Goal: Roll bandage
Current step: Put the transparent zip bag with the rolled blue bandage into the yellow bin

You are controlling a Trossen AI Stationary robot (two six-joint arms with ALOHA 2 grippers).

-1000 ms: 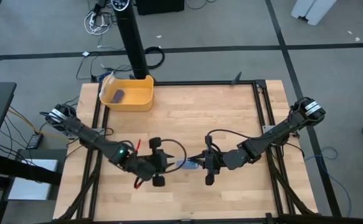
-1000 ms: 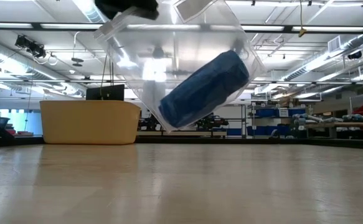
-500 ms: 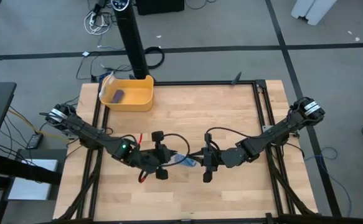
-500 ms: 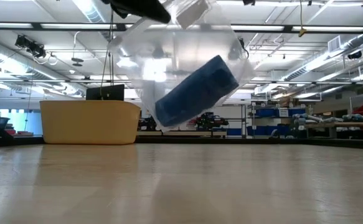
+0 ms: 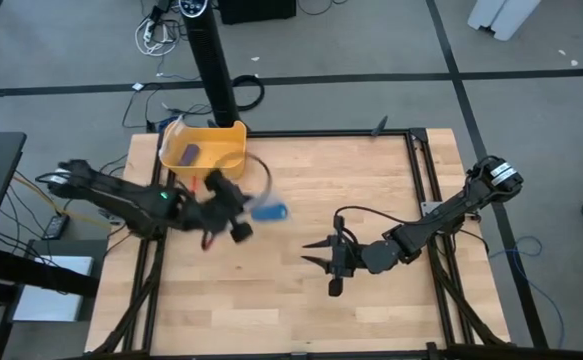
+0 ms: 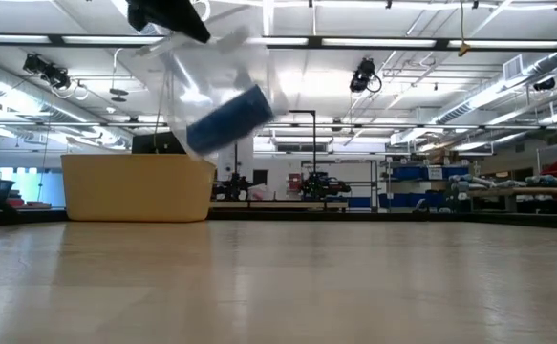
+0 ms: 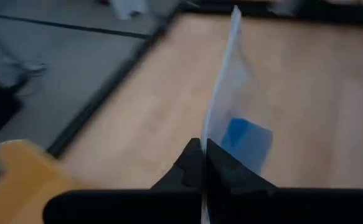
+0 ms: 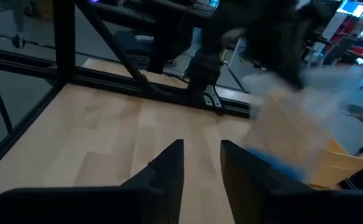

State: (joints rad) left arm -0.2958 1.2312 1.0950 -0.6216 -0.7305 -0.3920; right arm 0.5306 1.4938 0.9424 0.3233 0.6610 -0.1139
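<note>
A: We've got the left gripper (image 5: 233, 206) up off the table (image 5: 371, 180), just in front of the yellow bin (image 5: 207, 150). Jaws pinched fully together on the edge of the clear plastic bag (image 6: 216, 96).

B: And the bandage (image 5: 269, 212)?

A: Inside that bag, rolled up, blue. Bag hangs from the left jaws in mid-air; in the low view the roll (image 6: 224, 120) sits tilted, above the bin's rim (image 6: 137, 186). Left wrist view shows the bag (image 7: 228, 81) edge-on, clamped between the fingers (image 7: 190, 168), blue roll (image 7: 246, 140) just past them.

B: Right side?

A: Right gripper (image 5: 319, 263) is high over the wood near the middle, well apart from the bag. Jaws partly open, nothing between them. Right wrist view confirms a gap between its fingers (image 8: 169, 165).

B: Surface?

A: Light wood planks, black frame rail around the edge. Small dark purple block (image 5: 191, 154) in the bin. Black post (image 5: 211, 60) stands behind the bin.

B: Room?

A: Grey floor with dark lines, cables by the post. Low view: big open hall, strip lights on the ceiling (image 6: 431, 43), shelving (image 6: 431, 177) at the far right.
</note>
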